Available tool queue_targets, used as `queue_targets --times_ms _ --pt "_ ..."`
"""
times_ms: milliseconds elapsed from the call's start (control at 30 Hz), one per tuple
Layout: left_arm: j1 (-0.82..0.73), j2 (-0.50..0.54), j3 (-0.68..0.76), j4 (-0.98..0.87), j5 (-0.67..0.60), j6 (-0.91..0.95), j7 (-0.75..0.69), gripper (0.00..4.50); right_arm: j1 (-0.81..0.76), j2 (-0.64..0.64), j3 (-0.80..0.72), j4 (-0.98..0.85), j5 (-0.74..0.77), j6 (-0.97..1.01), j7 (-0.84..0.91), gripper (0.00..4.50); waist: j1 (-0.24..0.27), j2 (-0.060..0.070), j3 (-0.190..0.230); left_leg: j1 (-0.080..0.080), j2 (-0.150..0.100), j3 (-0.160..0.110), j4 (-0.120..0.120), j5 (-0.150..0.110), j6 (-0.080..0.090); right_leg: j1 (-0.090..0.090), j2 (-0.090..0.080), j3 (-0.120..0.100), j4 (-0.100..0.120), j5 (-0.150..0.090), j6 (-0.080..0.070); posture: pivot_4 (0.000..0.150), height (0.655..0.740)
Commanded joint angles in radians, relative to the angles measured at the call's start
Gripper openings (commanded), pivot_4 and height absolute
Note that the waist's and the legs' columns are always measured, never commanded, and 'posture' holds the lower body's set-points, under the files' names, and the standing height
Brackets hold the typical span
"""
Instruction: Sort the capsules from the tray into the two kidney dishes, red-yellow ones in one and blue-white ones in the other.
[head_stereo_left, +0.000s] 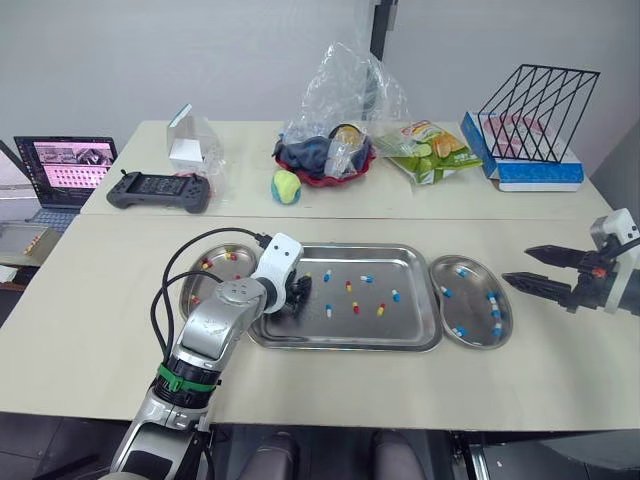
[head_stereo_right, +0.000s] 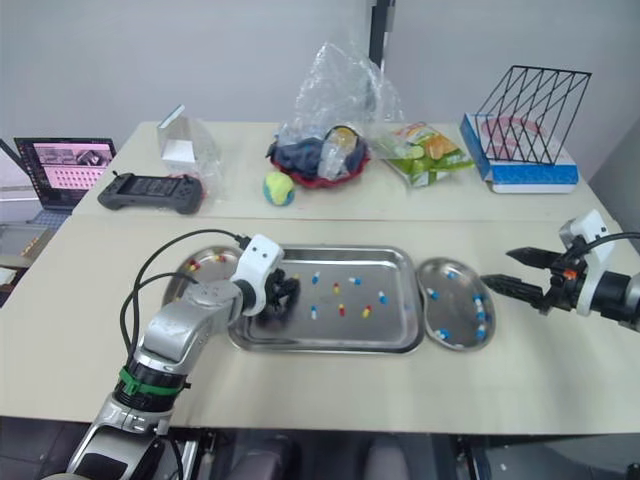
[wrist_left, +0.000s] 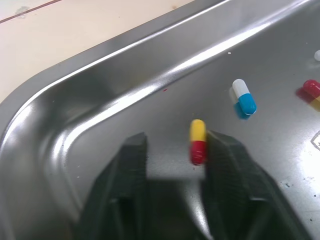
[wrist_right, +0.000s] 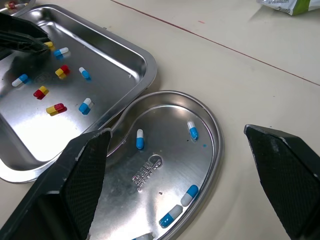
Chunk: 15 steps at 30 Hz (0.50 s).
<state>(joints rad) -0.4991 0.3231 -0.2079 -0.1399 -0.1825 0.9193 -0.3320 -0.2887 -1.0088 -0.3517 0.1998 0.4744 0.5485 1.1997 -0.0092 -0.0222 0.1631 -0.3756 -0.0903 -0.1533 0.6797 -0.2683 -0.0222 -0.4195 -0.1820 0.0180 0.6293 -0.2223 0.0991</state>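
Left gripper (wrist_left: 175, 155) is down in the shiny rectangular steel tray (head_stereo_left: 345, 345), jaws apart. A red-and-yellow capsule (wrist_left: 198, 141) lies between them, hugging one finger, not yet pinched. Right gripper (head_stereo_left: 516, 265) hovers wide open beside the steel kidney dish of blue-white capsules (head_stereo_left: 470, 300). The red-yellow kidney dish (head_stereo_left: 213, 272) holds a few, and several mixed capsules are left in the tray.

Head eyes overlook table (head_stereo_left: 80, 310), wrists seemingly near tray (wrist_left: 175, 65)

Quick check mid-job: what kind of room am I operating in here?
Probably a robotics lab or office test bench, not a clinic: a laptop, a handheld controller and a snack bag sit behind the tray.
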Motion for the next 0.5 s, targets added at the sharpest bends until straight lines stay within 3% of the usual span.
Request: queue_targets --times_ms 33,100,267,367,500 --pt "-0.003 -0.008 0.019 0.012 -0.001 -0.009 -0.011 0.36 0.003 -0.017 -0.01 -0.01 0.002 -0.014 0.001 4.5 0.0 0.0 0.0 0.0 0.0 0.0 0.0 0.0 0.0 0.0 0.0 0.0 0.0 0.0 0.0 0.15 0.74" --pt "-0.012 -0.005 0.028 0.011 -0.008 -0.019 -0.027 0.03 0.003 -0.017 -0.007 -0.01 0.0 -0.014 -0.001 4.5 0.0 0.0 0.0 0.0 0.0 0.0 0.0 0.0 0.0 0.0 0.0 0.0 0.0 0.0 0.0 0.15 0.74" --pt "-0.021 -0.001 0.043 0.014 -0.029 -0.044 -0.079 0.03 -0.005 -0.018 0.001 -0.004 -0.001 -0.017 -0.004 4.5 -0.001 0.0 0.0 0.0 0.0 0.0 0.0 0.0 0.0 0.0 0.0 0.0 0.0 0.0 0.0 0.15 0.74" --pt "-0.059 0.02 0.146 -0.001 -0.092 -0.086 -0.135 0.03 -0.016 -0.019 0.013 0.001 -0.003 -0.021 -0.001 4.5 -0.003 0.0 0.0 -0.001 0.0 0.0 0.0 0.0 0.0 -0.001 0.0 0.0 0.0 0.0 0.0 0.15 0.74" --pt "-0.084 0.141 0.251 -0.024 -0.152 -0.118 -0.242 0.03 -0.024 -0.015 0.018 0.006 0.004 -0.043 0.018 4.5 -0.009 0.0 0.0 -0.003 0.001 0.0 0.0 0.001 -0.001 -0.003 0.001 0.0 0.0 0.0 0.0 0.15 0.74"
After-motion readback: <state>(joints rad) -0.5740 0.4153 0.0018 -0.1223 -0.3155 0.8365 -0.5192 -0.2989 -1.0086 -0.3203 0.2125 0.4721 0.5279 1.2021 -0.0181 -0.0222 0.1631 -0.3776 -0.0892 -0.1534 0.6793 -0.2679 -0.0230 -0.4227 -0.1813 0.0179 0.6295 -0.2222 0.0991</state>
